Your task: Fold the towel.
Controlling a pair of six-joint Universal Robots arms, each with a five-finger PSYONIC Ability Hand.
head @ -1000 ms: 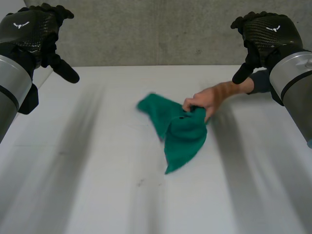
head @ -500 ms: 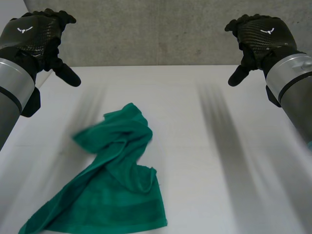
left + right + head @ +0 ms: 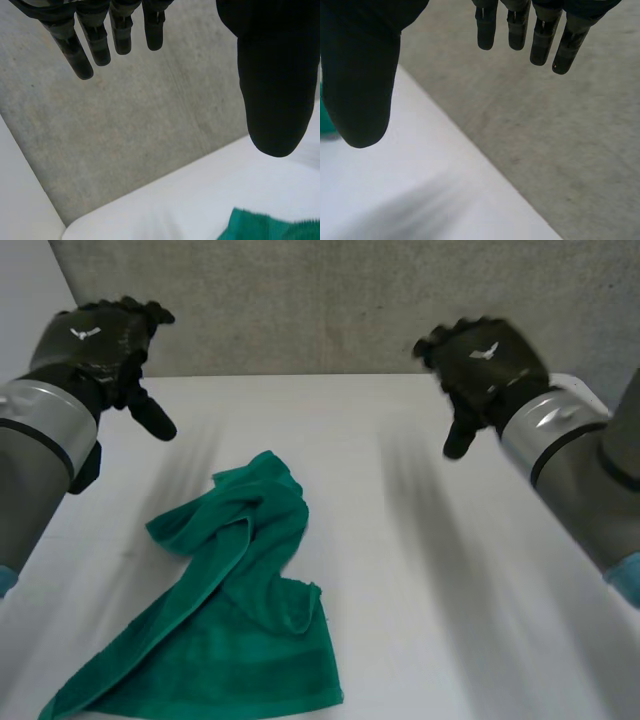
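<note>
A green towel lies crumpled on the white table, bunched at its far end and spreading wider toward the near left corner. My left hand hangs in the air above the table's far left, fingers straight, holding nothing. My right hand hovers over the far right, also open and empty. Beyond the left thumb in the left wrist view, a bit of the towel peeks in. The right wrist view has straight fingers and thumb spread above the table.
A grey concrete wall stands behind the table's far edge. Bare tabletop stretches to the right of the towel.
A person's hand held the towel at mid-table a second ago, then withdrew. The towel now lies nearer and to the left. Both of my hands have moved inward a little.
</note>
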